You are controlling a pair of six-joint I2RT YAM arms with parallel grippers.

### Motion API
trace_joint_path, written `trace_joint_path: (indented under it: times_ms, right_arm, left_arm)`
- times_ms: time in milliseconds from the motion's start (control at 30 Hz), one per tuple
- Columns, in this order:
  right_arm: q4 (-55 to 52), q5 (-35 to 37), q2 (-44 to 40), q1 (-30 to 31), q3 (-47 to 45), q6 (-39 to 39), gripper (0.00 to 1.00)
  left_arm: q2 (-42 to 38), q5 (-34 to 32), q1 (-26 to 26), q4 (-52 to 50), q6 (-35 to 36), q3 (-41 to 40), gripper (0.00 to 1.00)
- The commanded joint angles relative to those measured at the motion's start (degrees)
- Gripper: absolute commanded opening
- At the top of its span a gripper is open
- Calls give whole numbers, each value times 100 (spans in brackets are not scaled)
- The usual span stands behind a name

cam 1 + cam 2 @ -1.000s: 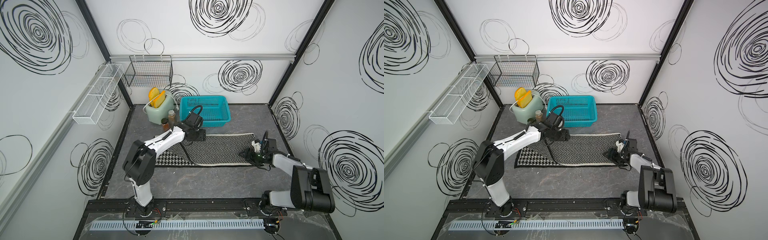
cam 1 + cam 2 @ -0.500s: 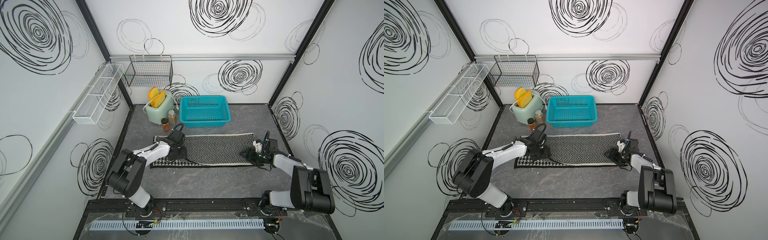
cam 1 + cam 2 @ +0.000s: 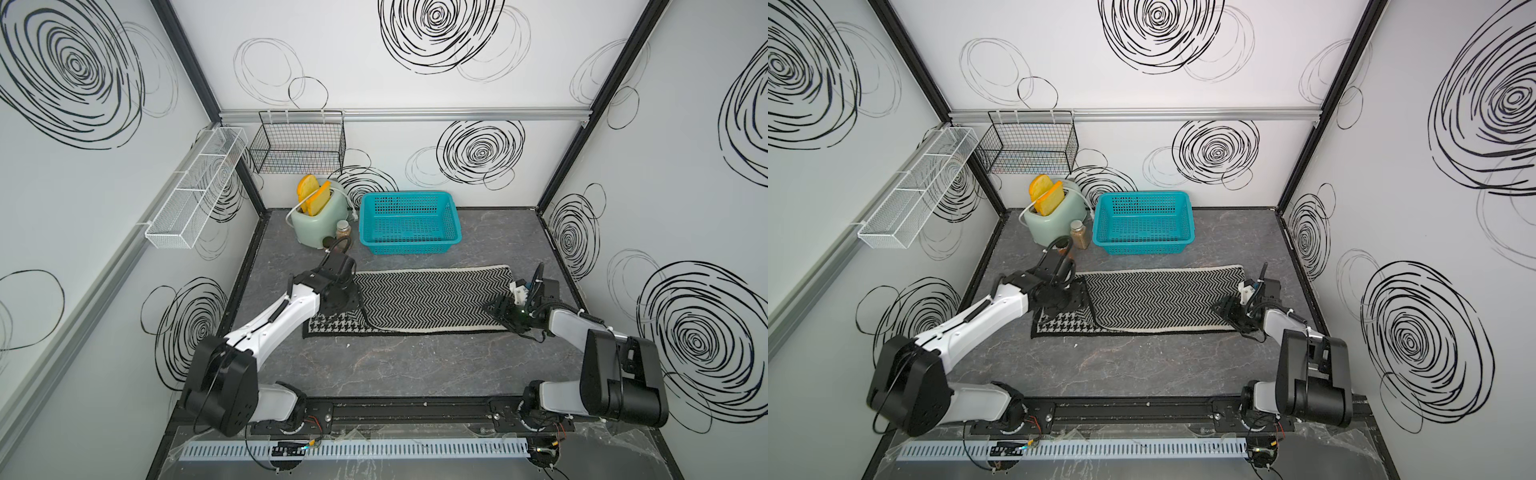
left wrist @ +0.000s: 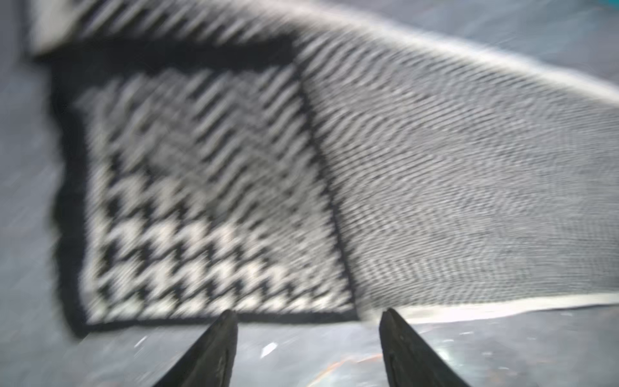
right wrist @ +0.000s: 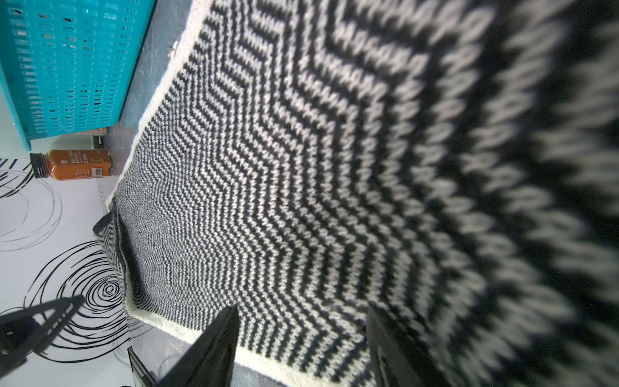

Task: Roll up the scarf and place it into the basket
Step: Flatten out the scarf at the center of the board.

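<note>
The scarf (image 3: 432,299) lies flat across the dark grey marbled tabletop (image 3: 395,365), chevron face up, with a houndstooth layer showing at its left end, not yet rolled. The turquoise basket (image 3: 405,195) stands behind it, near but apart, beside a mint toaster (image 3: 320,224). The white walls (image 3: 478,62) carry black swirls, and a black wire basket (image 3: 297,149) and a white mesh rack (image 3: 195,191) hang on them. The left gripper (image 4: 306,313) hovers at the scarf's left end, jaws wide, holding nothing. The right gripper (image 5: 301,310) sits low over the right end, jaws apart.

we see black-and-white knit scarf (image 3: 432,299) flat on grey marbled tabletop (image 3: 415,365), turquoise perforated plastic basket (image 3: 409,248) behind it, mint-green toaster (image 3: 322,228) left of basket
</note>
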Motion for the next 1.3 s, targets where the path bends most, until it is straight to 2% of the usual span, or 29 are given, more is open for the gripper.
trace_joint_path:
  times_ms: [0, 133, 300, 500, 800, 900, 1067, 1167, 1267]
  right_arm:
    - [-82, 146, 30, -35, -90, -70, 64]
    - [-90, 158, -19, -33, -80, -63, 64]
    - [-86, 188, -67, -33, -54, -44, 64]
    - [-84, 189, -25, -61, -80, -53, 64]
    - [-30, 145, 56, -143, -140, -9, 64]
    - [-16, 128, 42, -175, -171, 0, 64]
    - [-11, 143, 55, -184, -150, -7, 64]
    - [19, 128, 111, -192, -138, 0, 64]
    - [-40, 100, 106, -181, -62, 50, 64]
  left_arm:
    - [997, 207, -321, 691, -143, 784, 71]
    - [2147, 177, -352, 924, -96, 1412, 71]
    - [2163, 367, -25, 1364, -126, 555, 70]
    - [1365, 297, 558, 1430, -108, -632, 70]
    - [-479, 53, 1005, 708, -371, -1932, 72]
    - [-1073, 44, 1211, 262, -405, -2135, 72]
    - [-1784, 83, 1311, -420, -279, -1732, 72]
    - [-1328, 264, 1137, -404, -29, -1142, 72]
    - [-662, 330, 714, -53, 55, -601, 71]
